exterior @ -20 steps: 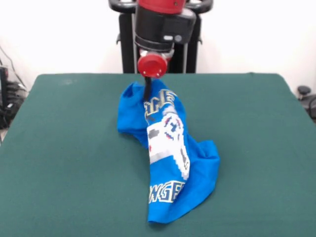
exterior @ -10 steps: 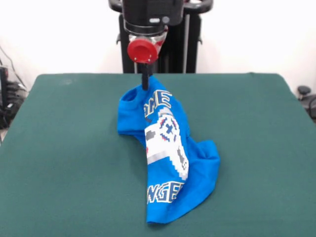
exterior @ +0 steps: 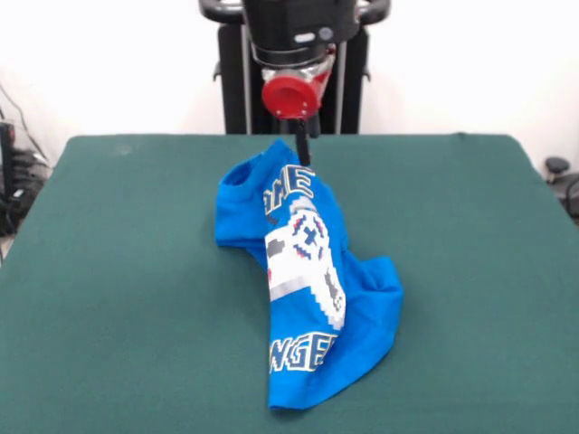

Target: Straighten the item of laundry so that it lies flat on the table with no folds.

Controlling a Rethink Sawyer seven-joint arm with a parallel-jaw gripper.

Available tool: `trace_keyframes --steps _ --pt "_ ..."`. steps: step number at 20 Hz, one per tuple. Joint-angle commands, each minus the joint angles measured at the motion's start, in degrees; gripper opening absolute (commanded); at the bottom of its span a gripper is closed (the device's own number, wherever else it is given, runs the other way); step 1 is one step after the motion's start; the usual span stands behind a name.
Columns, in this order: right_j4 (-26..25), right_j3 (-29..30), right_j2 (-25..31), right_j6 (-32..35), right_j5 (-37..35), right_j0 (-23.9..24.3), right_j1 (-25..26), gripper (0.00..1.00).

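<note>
One tool shifted right, blue shirt unchanged, crumpled

T-shirt print, partly folded: perhaps "GAME" above, "NGER" below.

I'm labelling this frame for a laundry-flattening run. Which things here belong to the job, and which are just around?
Part of the job:
- the blue T-shirt, bunched and folded
- the green table it lies on
- the gripper, at the shirt's far edge

Just around:
- black cables at the table's left edge
- a dark object beyond the right corner
</note>
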State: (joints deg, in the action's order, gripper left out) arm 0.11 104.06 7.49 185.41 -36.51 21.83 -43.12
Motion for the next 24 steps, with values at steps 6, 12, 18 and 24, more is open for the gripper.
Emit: trace_keyframes --steps 6,12,18,24 --pt "-11.0 -5.3 -3.9 -1.0 9.0 -11.8 10.3 1.0" --pt "-18.0 -15.1 -19.5 9.1 11.0 -24.7 18.5 1.0" --pt "-20.1 -21.7 -30.0 12.2 10.3 -33.6 25.6 1.0" --pt "-19.9 -22.7 -31.5 6.3 9.8 -34.8 26.0 0.0"
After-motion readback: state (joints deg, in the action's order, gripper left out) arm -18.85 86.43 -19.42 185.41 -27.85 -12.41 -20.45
